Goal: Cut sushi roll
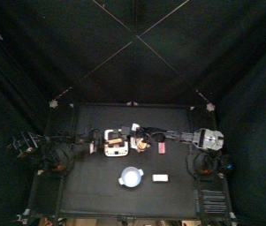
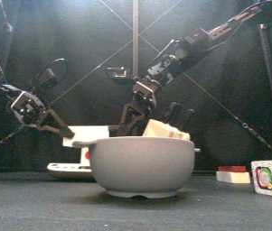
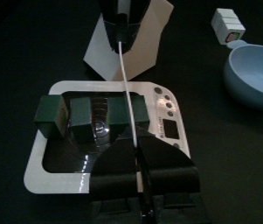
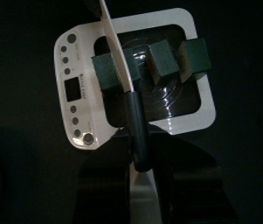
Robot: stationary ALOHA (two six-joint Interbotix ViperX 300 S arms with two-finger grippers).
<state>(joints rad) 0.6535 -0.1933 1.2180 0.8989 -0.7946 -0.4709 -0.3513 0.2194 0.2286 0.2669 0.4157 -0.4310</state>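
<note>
Because the work sits on it, I note the white board (image 3: 64, 171) first: one flat piece with a row of buttons along one edge, lying near the table's middle. It should stay put under downward load. One pale bowl (image 3: 256, 74) stands well apart from it, nearer the table's front.

One sushi roll (image 3: 69, 114), dark green, lies in separate pieces across the board. I judge it light, soft and easily crushed, with a skin that may slip. It should be steadied at one end, clear of the cut line, with light pressure only.

One knife (image 4: 113, 52) hangs blade-down over the roll's end piece. The right gripper (image 4: 136, 153) is clamped on its handle. The left gripper (image 3: 140, 171) sits at the board's edge beside the roll; its jaws are closed.

One small carton (image 3: 231, 24) stands past the bowl.
</note>
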